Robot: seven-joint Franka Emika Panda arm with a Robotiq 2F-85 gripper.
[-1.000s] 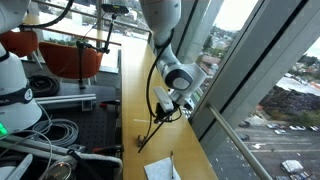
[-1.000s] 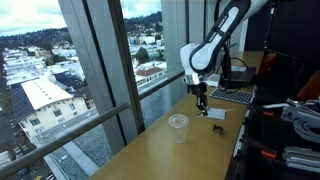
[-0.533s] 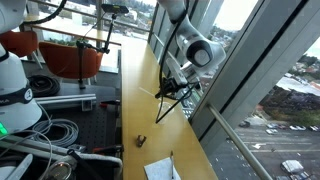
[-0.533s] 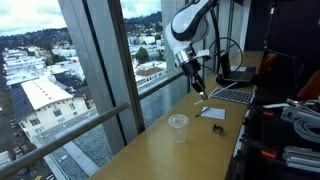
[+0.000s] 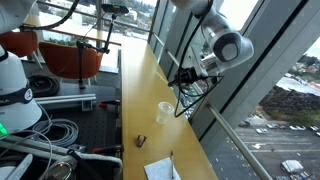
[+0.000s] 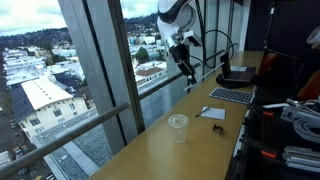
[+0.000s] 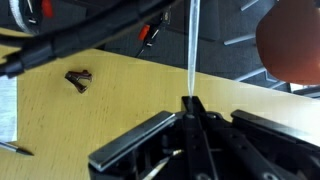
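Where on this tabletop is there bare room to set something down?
Bare table runs from the clear cup away from the paper. Crowded beyond the cup: small dark object, paper, keyboard. The end effector, gripping a thin rod, hangs above.

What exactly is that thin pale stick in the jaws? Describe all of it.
The thin pale stick is straight, smooth and whitish, perhaps a plastic straw. The jaws pinch one end; the rest projects free over the wooden table, touching nothing else. Its far end runs out of the wrist view.
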